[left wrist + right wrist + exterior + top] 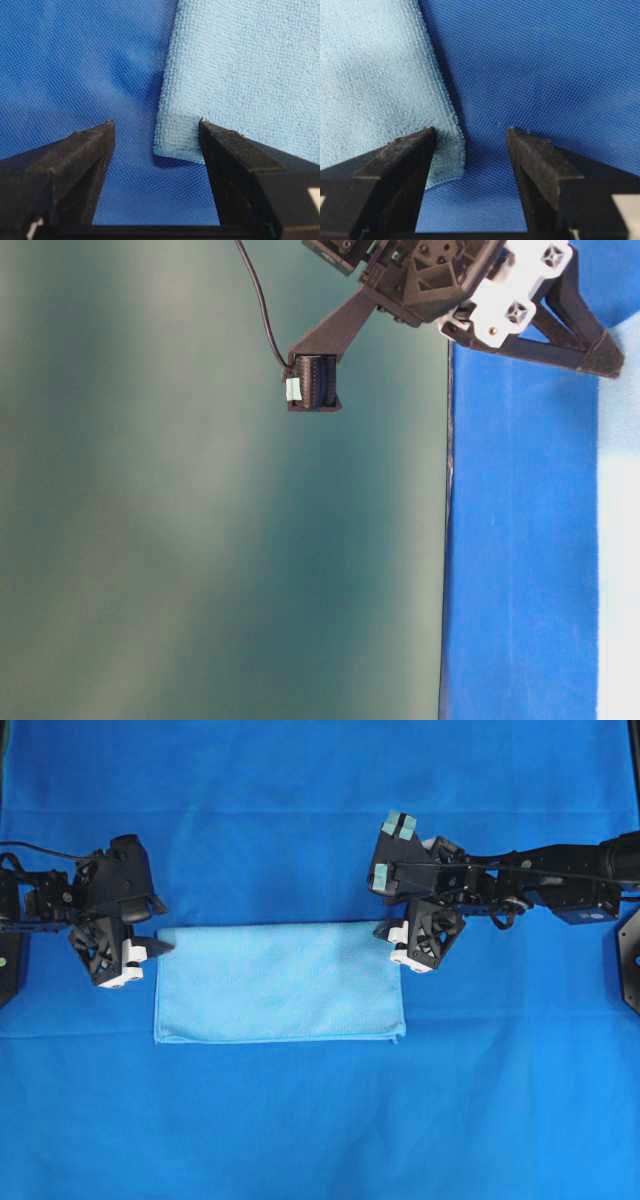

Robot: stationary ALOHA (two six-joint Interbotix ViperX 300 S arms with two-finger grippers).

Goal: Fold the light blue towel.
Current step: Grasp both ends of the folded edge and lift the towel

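A: Where does the light blue towel lie?

B: Flat on the desk covering, mid-scene, as a wide rectangle; it looks already doubled once, with a stitched hem along its near edge.

A: State of the pincers?

B: The left pincer stands wide and empty, its jaws straddling the far-left corner of the towel. The right pincer is also wide and empty, at the far-right corner; one jaw overlaps the cloth edge there.

A: Material and handling?

B: Fine looped microfibre, thin and soft, judged light and limp. It will likely drape and sag once lifted. The covering beneath is a darker blue, finely dotted weave.

A: Best hold?

B: Probably right at each far corner, pinching every layer inside the hem, so nothing slips out.
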